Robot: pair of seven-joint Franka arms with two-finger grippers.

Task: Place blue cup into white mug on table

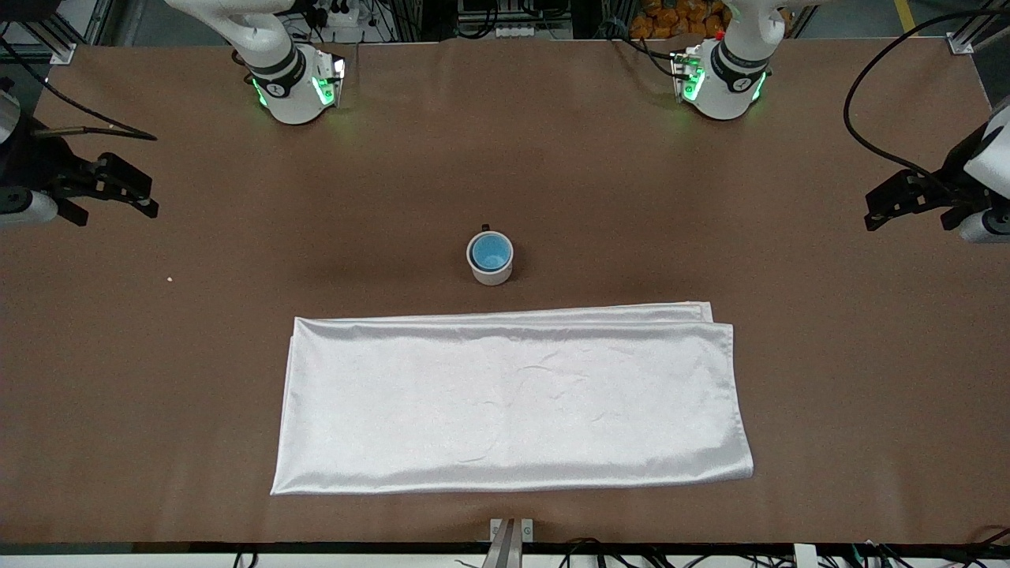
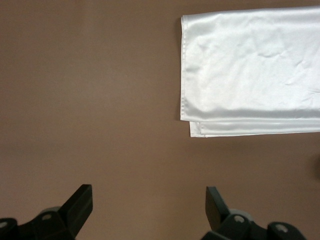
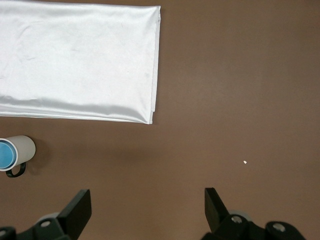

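One small bright-blue handleless cup (image 1: 490, 252) is seen nested inside one white cylindrical mug (image 1: 491, 272) mid-worktop (image 1: 197, 355), just beside one folded shiny white cloth (image 1: 513, 402). Two grippers, left (image 1: 895, 207) and right (image 1: 126, 189), are held with fingers spread over opposite worktop ends.

We see a matt, finely grained brown table (image 1: 237, 315), a glossy, satin-like white cloth (image 1: 513, 402), and a smooth white mug (image 1: 491, 272) around a smooth blue cup (image 1: 489, 252).
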